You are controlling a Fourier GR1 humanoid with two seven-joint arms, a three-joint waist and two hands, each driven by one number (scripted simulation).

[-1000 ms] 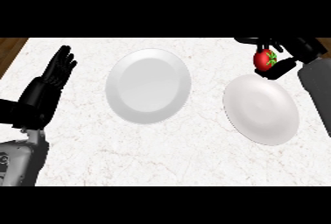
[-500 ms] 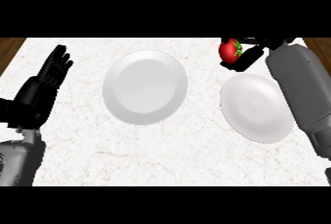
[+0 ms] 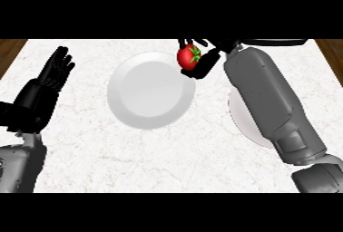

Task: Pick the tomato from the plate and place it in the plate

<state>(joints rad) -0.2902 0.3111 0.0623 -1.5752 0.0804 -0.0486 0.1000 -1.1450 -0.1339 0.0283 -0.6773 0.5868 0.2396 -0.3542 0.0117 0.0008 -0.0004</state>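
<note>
Head view: the right hand (image 3: pixel 209 58), black, is curled round the small round red tomato with a green stalk (image 3: pixel 189 57) and grasps it. The tomato sits at the hand's left side, at the fingertips, raised off the counter by my reading. It shows over the upper right rim of the round white plate at centre (image 3: pixel 151 89).

Key relation: the centre of that plate lies to the left of the hand and nearer the robot. So the coming move likely calls for a short carry leftward and down before letting go. The tomato is near-round, no long axis to align.

The second round white plate (image 3: pixel 242 121) lies below the right forearm, mostly hidden by it. Only its left edge shows. Nothing visible on that part.

The left hand (image 3: pixel 55 72) shows at the view's left edge, well apart from the tomato, fingers straight and up, resting, holding nothing. The right hand is far nearer the target plate.

Both plates rest on the white marbled counter top (image 3: pixel 134 154).
</note>
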